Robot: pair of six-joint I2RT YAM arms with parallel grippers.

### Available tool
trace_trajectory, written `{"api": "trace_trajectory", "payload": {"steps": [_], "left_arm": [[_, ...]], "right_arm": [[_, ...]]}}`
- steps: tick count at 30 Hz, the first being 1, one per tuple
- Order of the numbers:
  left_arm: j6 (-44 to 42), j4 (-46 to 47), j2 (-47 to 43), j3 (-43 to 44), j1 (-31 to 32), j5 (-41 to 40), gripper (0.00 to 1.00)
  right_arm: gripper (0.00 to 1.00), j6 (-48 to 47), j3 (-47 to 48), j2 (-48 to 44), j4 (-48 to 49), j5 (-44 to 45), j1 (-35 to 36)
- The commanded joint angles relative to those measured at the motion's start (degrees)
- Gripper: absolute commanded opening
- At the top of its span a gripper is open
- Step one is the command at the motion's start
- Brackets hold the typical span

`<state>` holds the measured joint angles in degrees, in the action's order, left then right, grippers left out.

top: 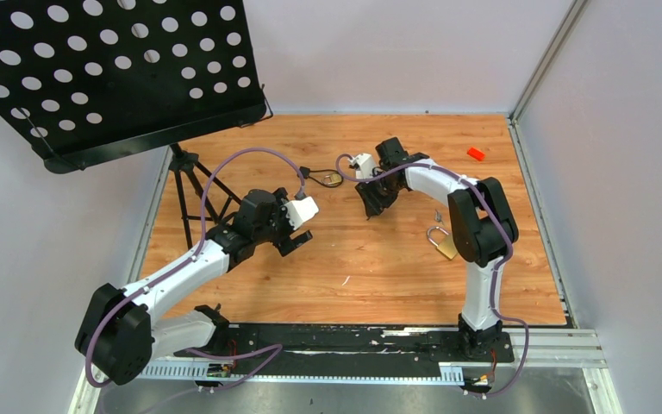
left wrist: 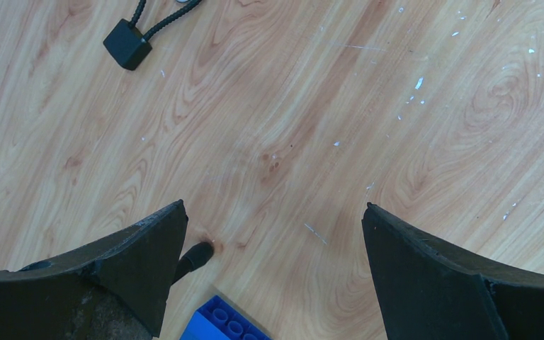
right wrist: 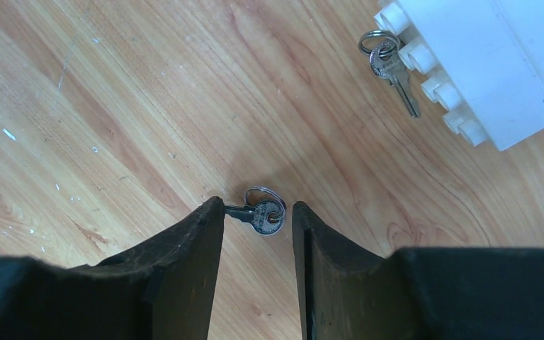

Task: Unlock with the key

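The key (right wrist: 265,214), small and grey on a wire ring, lies flat on the wooden table between the fingertips of my right gripper (right wrist: 257,207). The left fingertip (right wrist: 212,212) touches the key's blade. A gap stays between the key's head and the right fingertip (right wrist: 301,216), so the jaws are narrowed around the key but not clamped on it. A brass padlock (top: 442,245) lies on the table beside the right arm's upright link. My left gripper (left wrist: 273,209) hangs wide open over bare wood, nothing in it.
A second key on a ring (right wrist: 393,64) lies against a white toy block (right wrist: 482,64). A blue brick (left wrist: 223,322) and a black cable with a blocky end (left wrist: 127,44) lie near the left gripper. A red brick (top: 476,153) and a music stand (top: 112,78) stand farther back.
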<state>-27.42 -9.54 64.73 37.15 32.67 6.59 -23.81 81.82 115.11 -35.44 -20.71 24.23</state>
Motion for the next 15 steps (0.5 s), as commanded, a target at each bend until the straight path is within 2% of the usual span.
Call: {"api": "trace_trajectory", "payload": {"steps": [1,15], "left_arm": [[-0.9,1.3,-0.5,-0.1,0.3,1.1,1.00],[-1.2,1.3,-0.7,-0.2,0.3,1.0,1.00]], "right_arm": [[0.40,-0.1,2.4,0.5,0.2,-1.4,-0.2],[0.27,-0.5,2.2,1.9,0.7,-1.1,-0.1]]}}
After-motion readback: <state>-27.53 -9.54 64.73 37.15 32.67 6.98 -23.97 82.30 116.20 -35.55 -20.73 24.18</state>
